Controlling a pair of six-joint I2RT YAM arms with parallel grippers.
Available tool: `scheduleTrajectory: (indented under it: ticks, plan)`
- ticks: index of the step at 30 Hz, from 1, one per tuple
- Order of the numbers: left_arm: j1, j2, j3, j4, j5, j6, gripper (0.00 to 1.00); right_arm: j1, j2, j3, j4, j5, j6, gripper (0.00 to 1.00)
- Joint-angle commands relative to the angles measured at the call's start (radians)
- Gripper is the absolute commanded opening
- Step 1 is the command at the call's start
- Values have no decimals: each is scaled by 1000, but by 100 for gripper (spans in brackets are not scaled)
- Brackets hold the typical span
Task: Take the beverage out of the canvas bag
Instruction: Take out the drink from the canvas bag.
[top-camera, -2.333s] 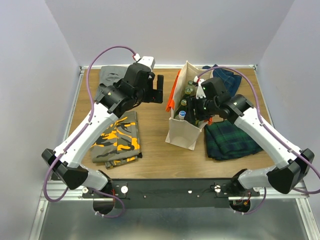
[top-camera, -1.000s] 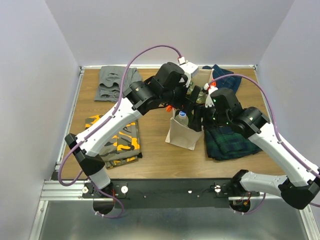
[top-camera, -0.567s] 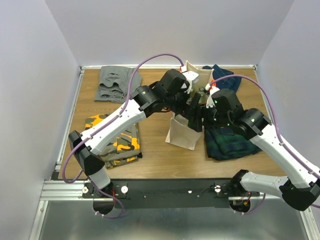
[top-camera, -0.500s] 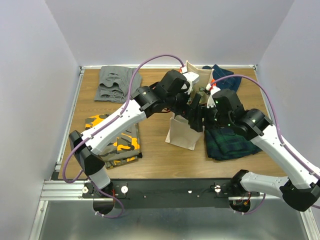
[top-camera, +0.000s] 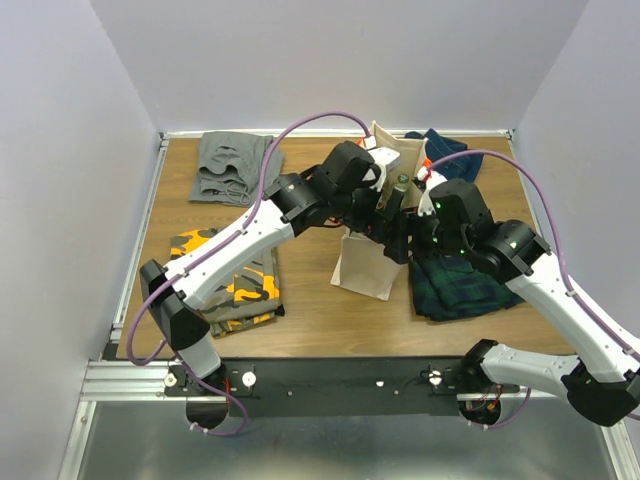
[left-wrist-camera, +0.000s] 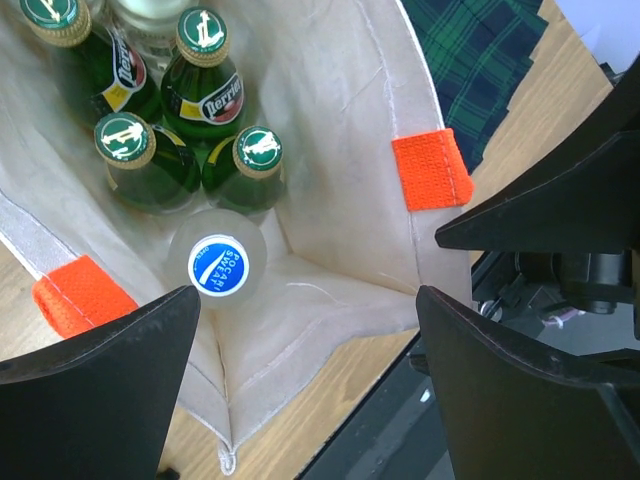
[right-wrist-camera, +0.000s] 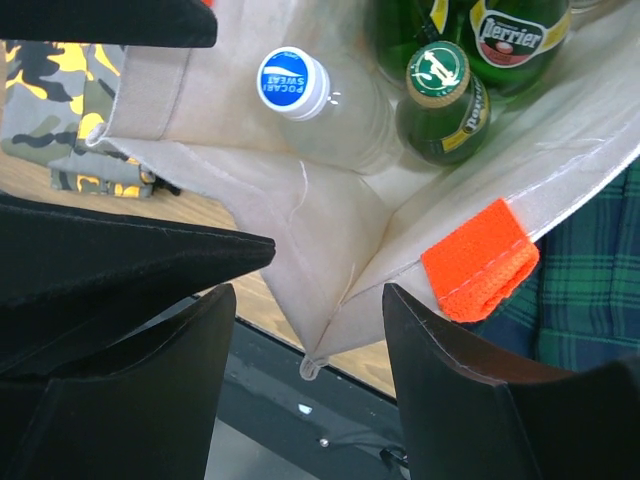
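gaping wide and empty, left gripper (left-wrist-camera: 308, 292) and right gripper (right-wrist-camera: 308, 300) hang over the cream, orange-handled canvas bag (left-wrist-camera: 340, 120) of bottles (left-wrist-camera: 215, 85).

the left gripper (left-wrist-camera: 305, 300) and right gripper (right-wrist-camera: 308, 295), both with jaws spread wide, crowd close together over the mouth of the canvas bag (top-camera: 365, 268), leaving little room above it. inside, the green bottles (left-wrist-camera: 258, 155) stand packed against one another and against the blue-capped bottle (left-wrist-camera: 220, 265). free space lies only at the bare cloth corner beside that bottle, between it and the bag's walls.
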Motion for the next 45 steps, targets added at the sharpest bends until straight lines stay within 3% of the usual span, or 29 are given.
scheduleTrajectory:
  ticks: [1,7,19,42,45]
  plan:
    - [-10,44,-9,-46,-72,-24,99,5,-6,18,3,16,7,69]
    - [-10,70,-29,-35,-84,-30,99,7,-28,84,-9,2,0,71]
    - [-10,87,-49,-26,-103,-49,99,7,-65,57,49,-67,-8,74]
    - [-10,101,-39,-87,-253,-82,92,7,-58,52,65,22,-62,77]
    - [-12,113,-29,-86,-250,-81,87,7,-55,48,69,28,-65,77]
